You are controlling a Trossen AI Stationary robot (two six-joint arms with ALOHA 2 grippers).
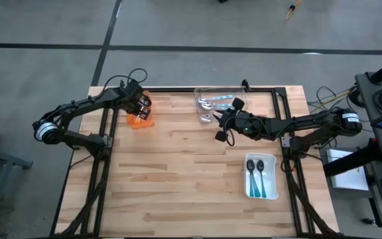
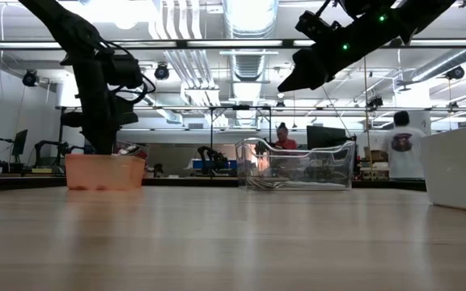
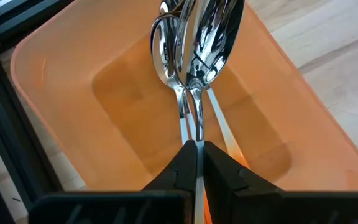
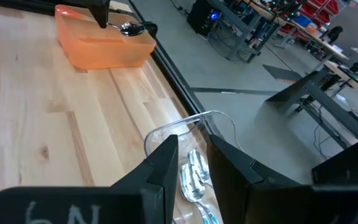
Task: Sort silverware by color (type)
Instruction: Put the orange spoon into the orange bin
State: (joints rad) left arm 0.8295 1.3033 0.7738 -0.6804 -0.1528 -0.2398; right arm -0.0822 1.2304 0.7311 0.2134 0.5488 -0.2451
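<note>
Over the translucent orange plastic tray [image 3: 55, 87] at the wooden table's [image 1: 178, 179] far left, the left gripper [image 3: 196, 149] is clamped on a shiny metal spoon's [image 3: 213, 37] thin handle. Right gripper [image 4: 191, 165], fingers slightly parted and empty, hangs above the clear plastic tray [image 1: 207, 93] of teal-handled spoons [image 4: 194, 180]; two more lie in the white tray [image 1: 249, 192].

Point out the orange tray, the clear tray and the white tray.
Orange plastic tray [image 1: 140, 121], high view, its bare floor.
Clear plastic tray [image 2: 296, 166], low view, its front wall.
White rectangular tray [image 1: 274, 180], high view, its right rim.
</note>
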